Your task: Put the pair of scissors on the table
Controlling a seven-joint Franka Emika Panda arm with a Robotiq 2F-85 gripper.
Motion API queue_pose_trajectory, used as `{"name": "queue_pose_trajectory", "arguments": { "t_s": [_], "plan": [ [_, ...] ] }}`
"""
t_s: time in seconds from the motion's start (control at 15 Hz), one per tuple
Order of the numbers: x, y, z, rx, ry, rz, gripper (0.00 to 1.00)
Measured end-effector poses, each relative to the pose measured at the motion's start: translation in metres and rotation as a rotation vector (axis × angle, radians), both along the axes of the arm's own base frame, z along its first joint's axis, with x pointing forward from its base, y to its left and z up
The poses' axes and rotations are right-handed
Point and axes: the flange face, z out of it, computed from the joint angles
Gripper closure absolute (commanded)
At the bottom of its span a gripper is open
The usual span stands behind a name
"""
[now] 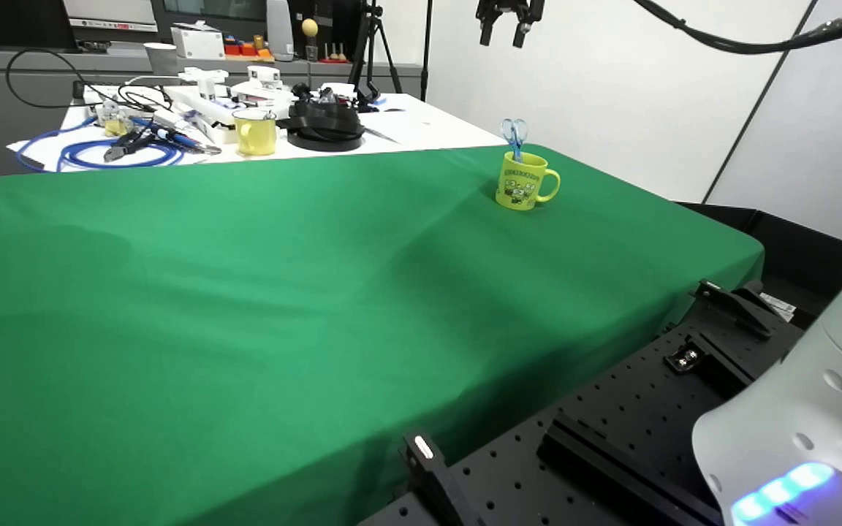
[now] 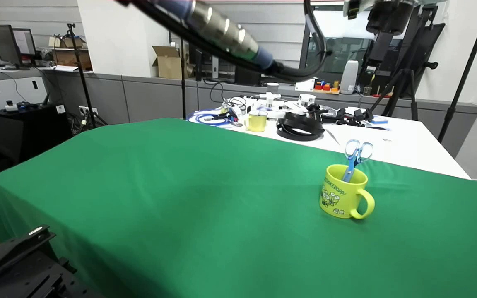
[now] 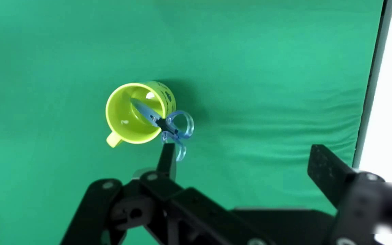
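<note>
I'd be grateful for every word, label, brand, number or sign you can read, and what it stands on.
"KEROPPI": on the yellow-green cylindrical mug holding the light-blue scissors; the letters before it are unclear.
White printed label beside the black perforated plate: too small to read.
Red-marked white strip in the background: too small to read.
</note>
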Motion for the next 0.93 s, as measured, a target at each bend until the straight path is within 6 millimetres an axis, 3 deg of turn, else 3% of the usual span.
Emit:
{"name": "queue_pose_trajectory", "arguments": {
  "t_s": [0.2,0.4,0.73,0.93],
  "plan": [
    [0.006,-0.002,-0.035,-0.014,0.065,-0.11,0.0],
    [-0.004,-0.02,-0.062,-0.016,0.159,-0.143,0.0],
    [-0.034,-0.056,-0.077,-0.01,0.303,-0.138,0.0],
    [-0.041,-0.067,-0.083,-0.004,0.332,-0.126,0.0]
  ]
}}
